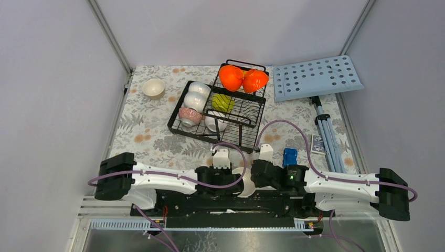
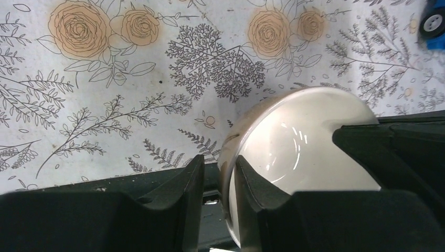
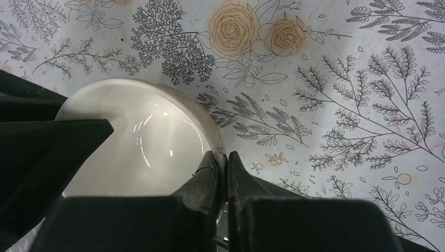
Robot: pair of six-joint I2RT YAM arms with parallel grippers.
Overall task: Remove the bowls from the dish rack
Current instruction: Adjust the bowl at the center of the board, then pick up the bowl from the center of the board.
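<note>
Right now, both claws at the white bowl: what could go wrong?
1. Right claw pinches only the thin glossy rim of the white bowl; it could pivot or slip.
2. Left claw straddles the rim with a gap showing beside one finger; if the right releases now, the bowl may drop.

The white bowl [image 2: 304, 142] between the left tool [image 2: 218, 169] and the right tool [image 3: 221, 158] is smooth, glossy glazed ware that catches bright glints. Both tools' fingers look like matt black plastic. Beneath them, the surface [image 3: 341, 79] has a matt cover printed with flowers. Beyond the tools, the dish rack [image 1: 184, 131] is black coated wire, and the orange bowls [image 1: 231, 77] in it shine.
</note>
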